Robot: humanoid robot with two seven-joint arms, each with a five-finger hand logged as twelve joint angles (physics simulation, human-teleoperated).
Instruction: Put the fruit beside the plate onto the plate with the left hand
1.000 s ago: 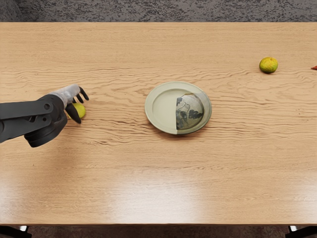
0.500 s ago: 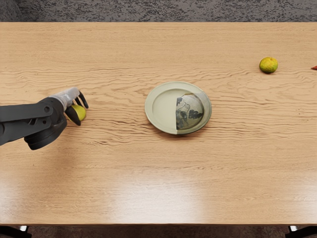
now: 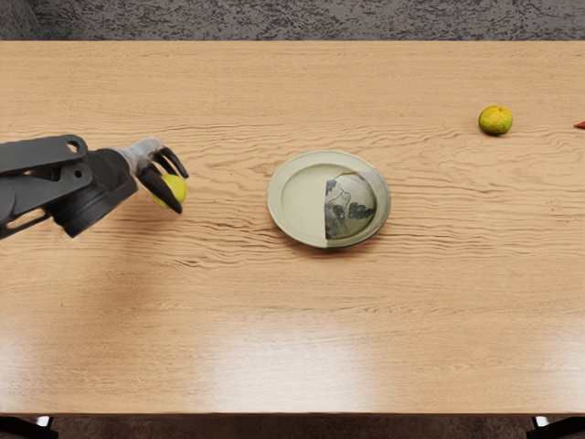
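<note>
Here, the small round fruit (image 3: pixel 175 188), smooth and yellow-green, sits inside the curled grip of the left hand (image 3: pixel 151 169). The dark, slender fingers (image 3: pixel 170 163) wrap over its top and near side, so only part of its skin shows. Whether it touches the wood beneath cannot be told. The hand has a pale grey back and joins a bulky, matte black forearm that comes in from the left edge.

The fruit is well to the left of the plate (image 3: pixel 291 192), a shallow, pale green disc with a raised rim. The plate's right half is covered by a glossy, half-round patch with a mottled grey pattern (image 3: pixel 350 207).

All of this rests on a wide table (image 3: pixel 292 320) of light wood with wavy grain. Far off to the right lies a second fruit (image 3: pixel 495 119), round and orange-green with a dimpled skin. Just beyond it, a red sliver (image 3: pixel 580 124) shows at the edge.
</note>
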